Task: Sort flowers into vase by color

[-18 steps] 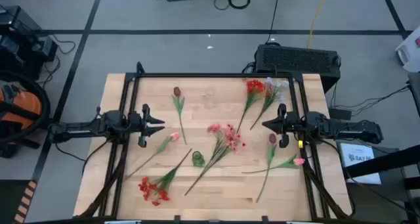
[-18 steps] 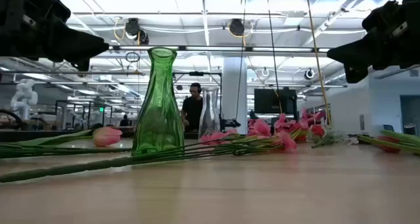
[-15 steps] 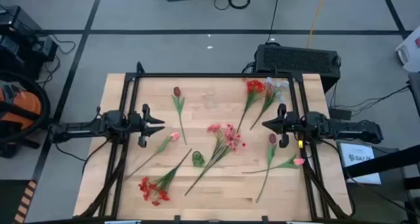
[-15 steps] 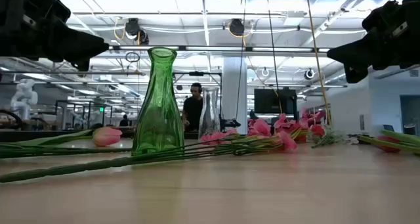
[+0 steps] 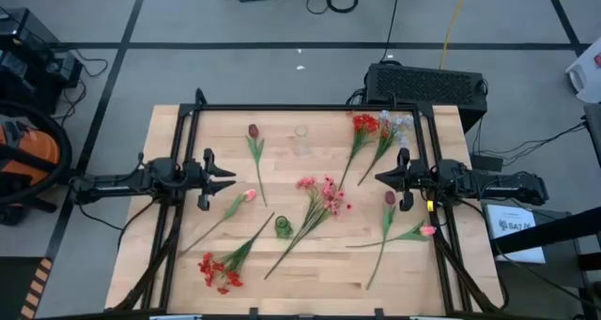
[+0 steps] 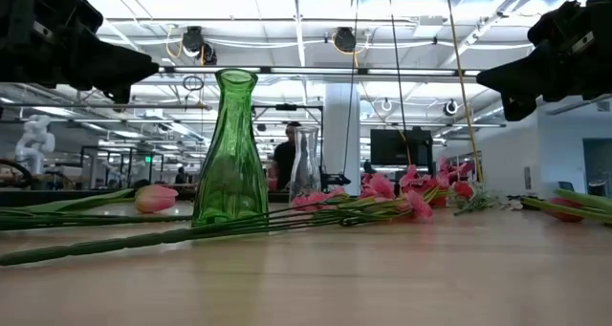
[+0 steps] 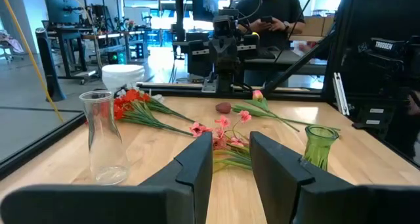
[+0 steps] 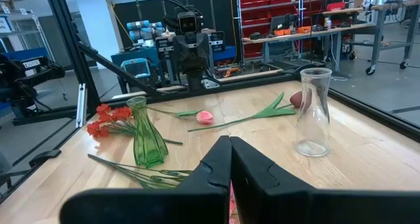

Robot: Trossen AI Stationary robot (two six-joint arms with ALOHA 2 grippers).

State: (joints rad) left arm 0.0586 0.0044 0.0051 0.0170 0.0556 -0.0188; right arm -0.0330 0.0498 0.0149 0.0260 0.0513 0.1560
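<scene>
Currently the open left claw [image 5: 228, 177] and closed right claw [image 5: 379, 178] hover empty; a careless descent risks toppling the narrow green glass vase [image 5: 283, 228].

in the low view both arms are cut off by the top edge, and the clear vase [image 6: 304, 163] hides only a small part of the person [image 6: 284, 159].

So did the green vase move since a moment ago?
No. In the high view the green vase stands in the same spot, beside the pink flowers' stems, and in the low view it lines up with the same ceiling beam.
</scene>
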